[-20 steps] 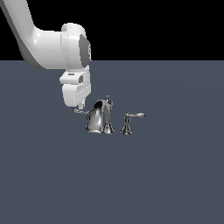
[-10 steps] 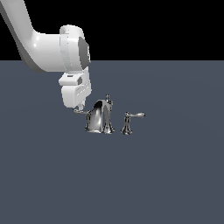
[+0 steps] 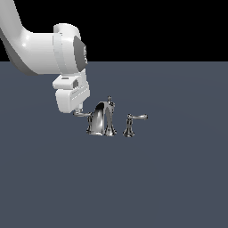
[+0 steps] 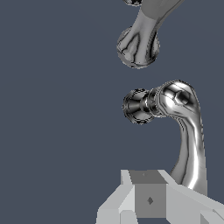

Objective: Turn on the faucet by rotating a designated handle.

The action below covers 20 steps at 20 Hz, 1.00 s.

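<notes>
A small chrome faucet (image 3: 103, 119) stands on the dark grey counter (image 3: 169, 178), a little left of the middle of the exterior view. Its broad arched spout (image 3: 101, 116) carries a small knob (image 3: 110, 100) on top. From the spout body a thin flat lever, the handle (image 3: 82, 114), reaches out toward 9 o'clock; its short post seems to run together with the spout. At 3 o'clock of the spout, just beside it but apart, a matching lever (image 3: 137, 117) sits on its own flared pedestal (image 3: 128, 130), its blade pointing toward 3 o'clock.

The white Panda arm (image 3: 40, 53) comes in from 10 o'clock of the exterior view and bends down over the handle. The gripper (image 3: 78, 109) hangs right at the outer end of the handle, at 9 o'clock of the spout. One short grey finger (image 3: 80, 108) shows just above the lever tip, touching it or nearly so. Whether the jaws are spread or closed I cannot tell.

In the wrist view the handle (image 4: 188, 131) appears as a curved chrome lever ending in a ribbed round post (image 4: 139, 106), with the gripper's pale blocky body (image 4: 148, 199) close against its far end. A second rounded chrome part (image 4: 138, 46) lies beyond the post.
</notes>
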Available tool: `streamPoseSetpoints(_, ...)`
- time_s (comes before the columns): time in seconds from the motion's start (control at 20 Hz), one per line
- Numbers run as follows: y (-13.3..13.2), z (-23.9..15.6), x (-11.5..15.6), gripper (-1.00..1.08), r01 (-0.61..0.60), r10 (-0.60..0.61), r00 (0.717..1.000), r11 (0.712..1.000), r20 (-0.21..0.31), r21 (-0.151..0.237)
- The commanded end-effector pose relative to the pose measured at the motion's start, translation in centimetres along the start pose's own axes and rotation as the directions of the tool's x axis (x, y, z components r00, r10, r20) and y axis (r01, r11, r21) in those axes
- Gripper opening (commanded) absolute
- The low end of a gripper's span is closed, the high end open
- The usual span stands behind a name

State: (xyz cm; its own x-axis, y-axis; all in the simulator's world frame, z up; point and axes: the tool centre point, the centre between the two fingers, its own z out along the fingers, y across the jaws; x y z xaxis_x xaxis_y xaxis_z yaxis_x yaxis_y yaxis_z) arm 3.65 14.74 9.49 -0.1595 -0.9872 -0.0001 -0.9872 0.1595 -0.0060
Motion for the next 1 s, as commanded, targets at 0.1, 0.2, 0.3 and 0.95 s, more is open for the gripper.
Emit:
streamPoseSetpoints(0.1,1.8,0.0,-0.8,-1.0,0.005,-0.005,1.0,1.0,0.0,-0.006)
streamPoseSetpoints(0.2,1.0,0.0,0.0,-1.0,-0.005,0.005,1.0,1.0,-0.007,0.004)
streamPoseSetpoints(0.3,1.5,0.0,0.1,-1.0,-0.004,0.004,1.0,1.0,-0.006,0.003)
streamPoseSetpoints(0.95,5.4,0.0,0.9,-1.0,0.003,-0.003,1.0,1.0,-0.002,-0.004)
